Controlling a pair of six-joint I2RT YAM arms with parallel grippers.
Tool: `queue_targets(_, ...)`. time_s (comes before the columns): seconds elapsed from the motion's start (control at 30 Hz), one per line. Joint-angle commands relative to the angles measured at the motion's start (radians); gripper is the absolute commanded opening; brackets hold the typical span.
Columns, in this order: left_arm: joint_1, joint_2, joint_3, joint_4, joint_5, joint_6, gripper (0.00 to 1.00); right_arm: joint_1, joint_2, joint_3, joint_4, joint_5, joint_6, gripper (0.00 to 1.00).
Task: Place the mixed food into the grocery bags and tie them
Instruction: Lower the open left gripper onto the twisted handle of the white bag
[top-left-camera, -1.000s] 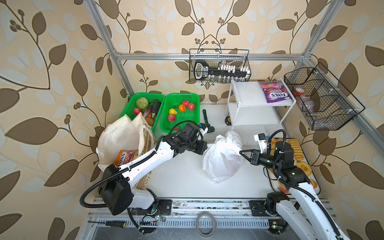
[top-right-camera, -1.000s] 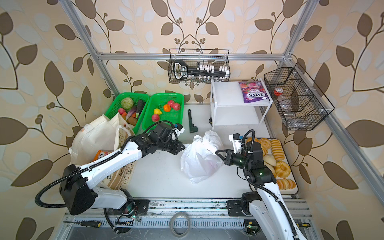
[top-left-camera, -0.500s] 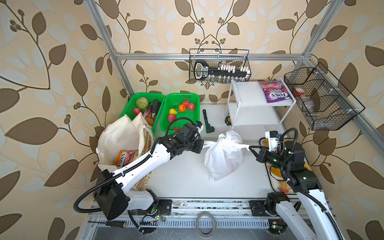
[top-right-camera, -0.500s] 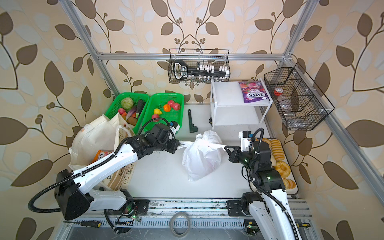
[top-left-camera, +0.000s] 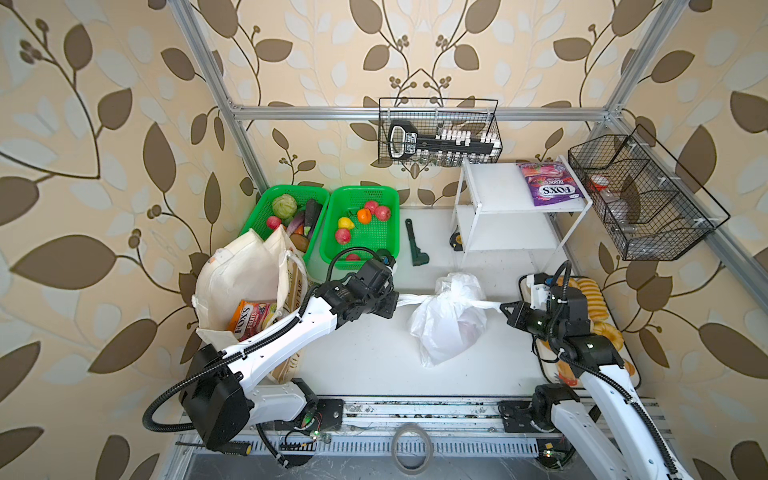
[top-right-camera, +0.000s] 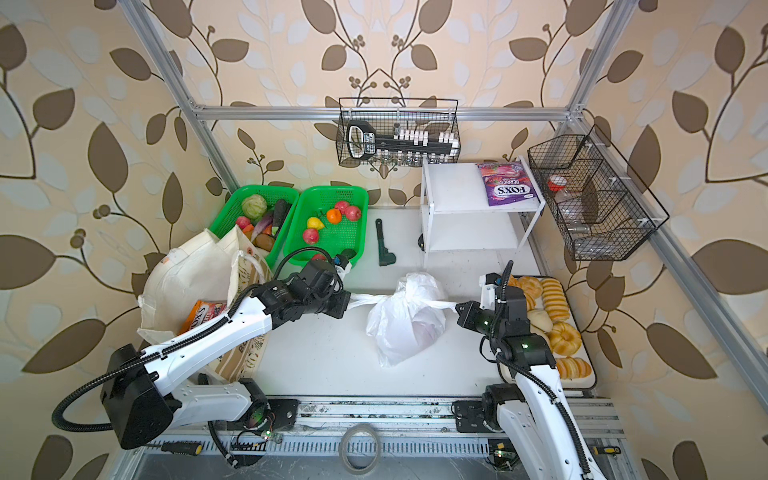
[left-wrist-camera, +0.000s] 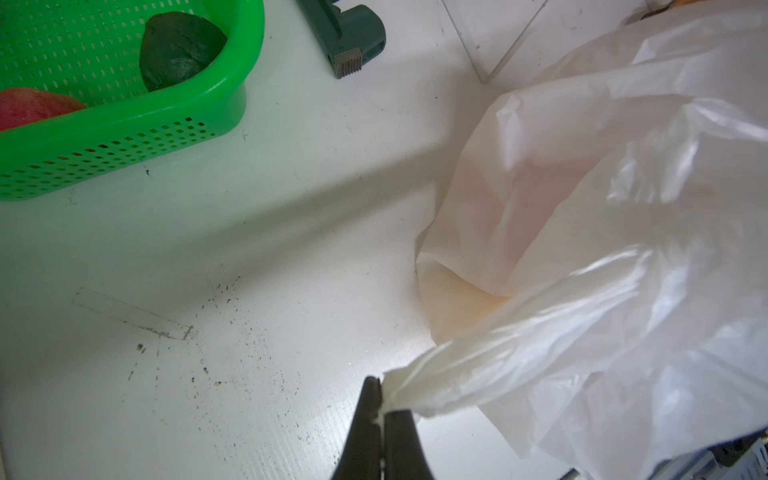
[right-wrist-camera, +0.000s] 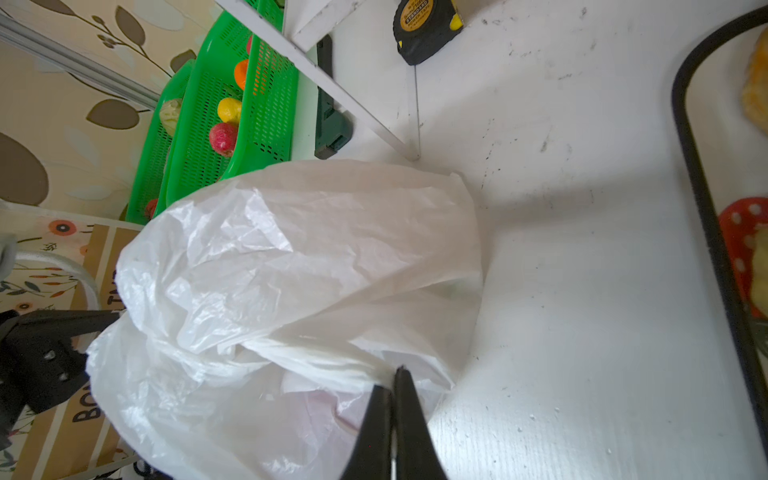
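The white plastic grocery bag (top-left-camera: 449, 328) (top-right-camera: 405, 328) stands mid-table, with something pinkish dimly showing through it. Its two handles cross at the top and stretch taut sideways. My left gripper (top-left-camera: 395, 301) (left-wrist-camera: 380, 399) is shut on the left handle (left-wrist-camera: 478, 374). My right gripper (top-left-camera: 503, 308) (right-wrist-camera: 392, 380) is shut on the right handle (right-wrist-camera: 324, 361). The cream cloth tote (top-left-camera: 237, 274) stands at the left with an orange FOX'S pouch (top-left-camera: 249, 318) in it. Toy fruits (top-left-camera: 361, 216) lie in a green basket. A purple packet (top-left-camera: 548, 189) lies on the white shelf.
A second green basket (top-left-camera: 266, 199) holds vegetables. The bread tray (top-left-camera: 636, 365) is under my right arm. A dark green toy tool (top-left-camera: 415, 245) and a tape measure (right-wrist-camera: 428, 29) lie near the white shelf (top-left-camera: 498, 195). Wire baskets (top-left-camera: 640, 199) hang on the frame.
Both grippers have moved apart, left to the left and right to the right. The bag's handles went from slack to taut and the top of the bag has drawn in.
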Motion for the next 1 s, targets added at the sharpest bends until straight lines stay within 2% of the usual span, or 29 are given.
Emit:
queue_targets(0.0,0.021,-0.084,-0.032,-0.031,-0.079,-0.016,0.0,-0.029,-0.004,0.025,-0.021,0.165,-0.024,0.0)
queue_targets(0.07,0.021,-0.105,-0.038,-0.014,-0.049,0.006,0.0,-0.034,-0.001,0.039,-0.011,0.146,-0.049,0.0)
queue_targets(0.1,0.021,-0.112,-0.04,-0.001,-0.014,0.024,0.0,-0.034,0.001,0.04,0.01,0.096,-0.067,0.0)
queue_targets(0.2,0.021,-0.121,-0.035,0.047,0.106,0.056,0.02,-0.034,0.008,0.027,0.101,-0.149,-0.073,0.0)
queue_targets(0.23,0.02,-0.12,-0.031,0.059,0.141,0.063,0.11,-0.034,0.01,0.019,0.135,-0.205,-0.057,0.0)
queue_targets(0.27,0.021,-0.116,-0.025,0.068,0.173,0.07,0.25,-0.034,0.009,0.009,0.169,-0.255,-0.034,0.0)
queue_targets(0.3,0.021,-0.112,-0.014,0.07,0.191,0.078,0.4,-0.034,0.007,0.001,0.19,-0.279,-0.022,0.0)
queue_targets(0.37,0.021,-0.101,0.003,0.059,0.224,0.122,0.63,-0.034,0.001,-0.002,0.193,-0.278,-0.021,0.0)
queue_targets(0.4,0.021,-0.092,0.014,0.035,0.239,0.17,0.7,-0.035,-0.002,-0.004,0.191,-0.272,-0.026,0.0)
queue_targets(0.47,0.021,-0.077,0.039,-0.022,0.242,0.271,0.78,-0.034,-0.001,-0.003,0.183,-0.267,-0.031,0.0)
queue_targets(0.53,0.021,-0.062,0.065,-0.077,0.234,0.382,0.82,-0.034,0.001,-0.007,0.184,-0.266,-0.028,0.0)
queue_targets(0.7,0.021,0.001,0.134,-0.144,0.12,0.582,0.89,-0.034,0.011,-0.009,0.187,-0.272,-0.028,0.0)
queue_targets(0.87,0.022,0.069,0.185,-0.188,-0.013,0.629,0.92,-0.034,0.004,-0.005,0.171,-0.251,-0.035,0.0)
queue_targets(0.93,0.022,0.075,0.179,-0.177,-0.075,0.623,0.99,-0.034,0.004,-0.006,0.164,-0.244,-0.039,0.0)
queue_targets(0.97,0.024,0.074,0.177,-0.175,-0.092,0.615,0.99,-0.034,0.004,-0.006,0.162,-0.242,-0.042,0.0)
